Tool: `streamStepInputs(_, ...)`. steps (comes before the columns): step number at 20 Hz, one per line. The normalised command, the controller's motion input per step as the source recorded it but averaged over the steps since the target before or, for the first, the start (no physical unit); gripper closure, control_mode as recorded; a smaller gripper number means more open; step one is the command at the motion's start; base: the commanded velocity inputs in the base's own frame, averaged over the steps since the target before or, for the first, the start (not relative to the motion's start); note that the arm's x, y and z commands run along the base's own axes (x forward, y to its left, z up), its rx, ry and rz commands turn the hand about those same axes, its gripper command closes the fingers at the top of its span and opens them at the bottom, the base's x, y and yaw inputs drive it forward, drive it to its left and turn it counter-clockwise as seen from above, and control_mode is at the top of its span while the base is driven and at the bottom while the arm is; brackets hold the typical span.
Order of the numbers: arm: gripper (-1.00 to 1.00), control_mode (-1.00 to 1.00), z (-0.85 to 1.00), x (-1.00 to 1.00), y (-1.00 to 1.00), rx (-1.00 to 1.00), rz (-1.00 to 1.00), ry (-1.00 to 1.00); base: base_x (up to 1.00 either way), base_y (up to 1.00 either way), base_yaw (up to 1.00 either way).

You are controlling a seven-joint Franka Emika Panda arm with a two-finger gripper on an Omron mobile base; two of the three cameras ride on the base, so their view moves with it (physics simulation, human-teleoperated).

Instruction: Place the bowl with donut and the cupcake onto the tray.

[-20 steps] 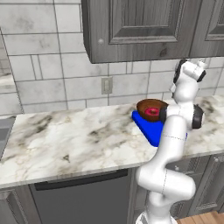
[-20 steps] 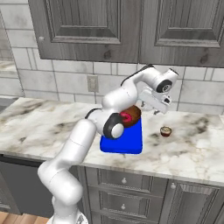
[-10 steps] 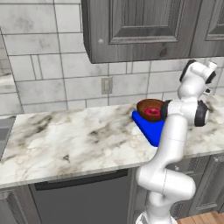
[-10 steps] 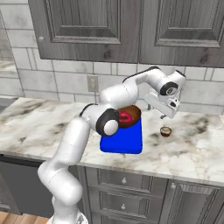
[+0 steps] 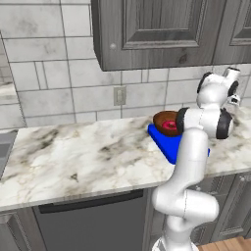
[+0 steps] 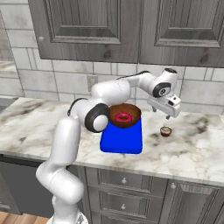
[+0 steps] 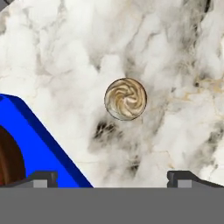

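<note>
The reddish-brown bowl (image 6: pixel 124 116) rests on the blue tray (image 6: pixel 122 139), with the pink-iced donut (image 6: pixel 123 117) inside it. From the left, the bowl (image 5: pixel 165 122) and the tray (image 5: pixel 166 145) show partly behind my arm. A small cupcake (image 6: pixel 165 131) with a swirled cream top (image 7: pixel 125 99) stands on the marble counter just right of the tray. My gripper (image 6: pixel 161 113) hangs open above the cupcake, nothing between its fingers (image 7: pixel 43 179). The tray's corner (image 7: pixel 39 140) and a sliver of the bowl (image 7: pixel 8 162) sit at the hand view's lower left.
The marble counter (image 5: pixel 83 152) stretches far to the left of the tray. A tiled wall with an outlet (image 5: pixel 119 95) stands behind, and grey cabinets (image 6: pixel 122 26) hang overhead. A sink edge (image 5: pixel 4 147) is at the far left.
My hand has swung right, away from the bowl on the tray, and now hangs over the cupcake. Bowl, donut and tray have stayed put.
</note>
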Motion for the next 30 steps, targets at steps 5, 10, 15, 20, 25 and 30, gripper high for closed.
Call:
streamStepInputs(5, -1.00, -1.00, -0.53, 0.20, -0.31, -0.14, -0.09, 0.08, 0.00, 0.00, 0.00)
streamStepInputs(10, -1.00, -1.00, -0.13, 0.30, -0.48, -0.02, -0.05, 0.17, 0.00, 0.00, 0.00)
streamStepInputs(15, -1.00, -1.00, -0.03, 0.36, -0.50, 0.02, 0.00, 0.10, 0.00, 0.00, 0.00)
streamStepInputs(20, -1.00, -1.00, -0.04, 0.29, -0.07, 0.00, 0.00, -0.01, 0.00, 0.00, 0.00)
streamStepInputs(25, -1.00, -1.00, -0.18, 0.04, 0.02, 0.02, -0.03, 0.00, 0.00, 0.00, 0.00)
streamStepInputs(30, -1.00, -1.00, -0.20, -0.29, 0.10, 0.01, -0.07, 0.02, 0.00, 0.00, 0.00)
